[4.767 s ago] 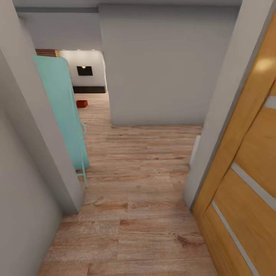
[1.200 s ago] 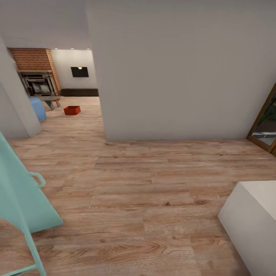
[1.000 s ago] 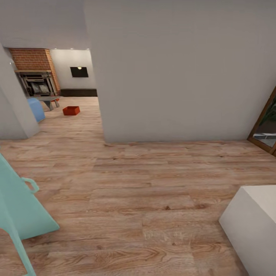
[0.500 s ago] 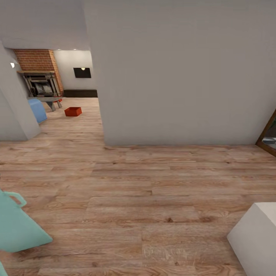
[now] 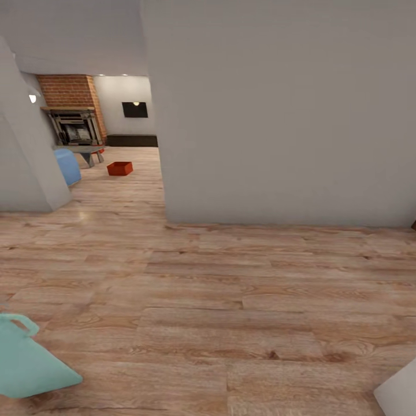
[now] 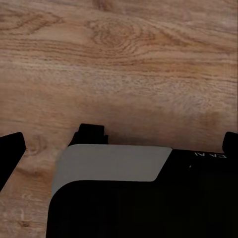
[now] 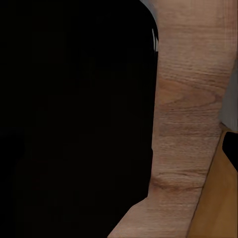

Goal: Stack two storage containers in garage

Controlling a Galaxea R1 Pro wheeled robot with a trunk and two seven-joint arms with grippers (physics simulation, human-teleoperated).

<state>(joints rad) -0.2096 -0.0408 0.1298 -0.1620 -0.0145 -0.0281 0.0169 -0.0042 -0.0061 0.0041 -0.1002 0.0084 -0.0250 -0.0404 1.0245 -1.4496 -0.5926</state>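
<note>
1. 1 red-orange storage container (image 5: 119, 168) sits on the wood plank floor (image 5: 231, 300) of the far room, near the brick fireplace (image 5: 72, 115), well apart from the robot; judged not yet collected.
2. A grey wall (image 5: 277, 110) stands between, so the approach passes to its left.
3. Left wrist view: dark fingertips at both picture edges, jaws apart, pointed down at the planks.
4. Right jaws: cannot tell; dark robot bodywork blocks the camera.

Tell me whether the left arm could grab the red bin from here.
Probably not. The red bin sits far across the wood floor, near the fireplace; the base would likely have to drive closer first.
</note>
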